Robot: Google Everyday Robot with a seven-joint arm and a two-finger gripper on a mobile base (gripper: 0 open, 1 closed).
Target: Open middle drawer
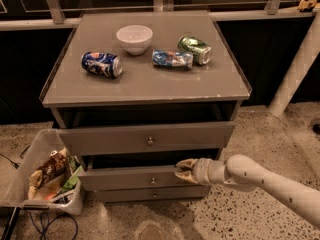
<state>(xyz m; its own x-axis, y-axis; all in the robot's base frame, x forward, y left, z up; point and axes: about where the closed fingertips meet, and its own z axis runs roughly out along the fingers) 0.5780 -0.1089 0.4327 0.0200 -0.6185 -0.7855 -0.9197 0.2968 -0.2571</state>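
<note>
In the camera view, the pincer (pixel 185 170) is reaching in from the right and resting against the upper right edge of the middle drawer (pixel 125 179), probably to pull on the front itself, not on its knob (pixel 153 180). It is partly spread. The drawer is sitting slightly out, beneath the top drawer (pixel 110 140), which is jutting further and overhanging it. A bin (pixel 17 184) of wrappers is standing beside the cabinet's left, clear of the pull. A bowl (pixel 134 38) and a blue can (pixel 101 64) are lying on top.
</note>
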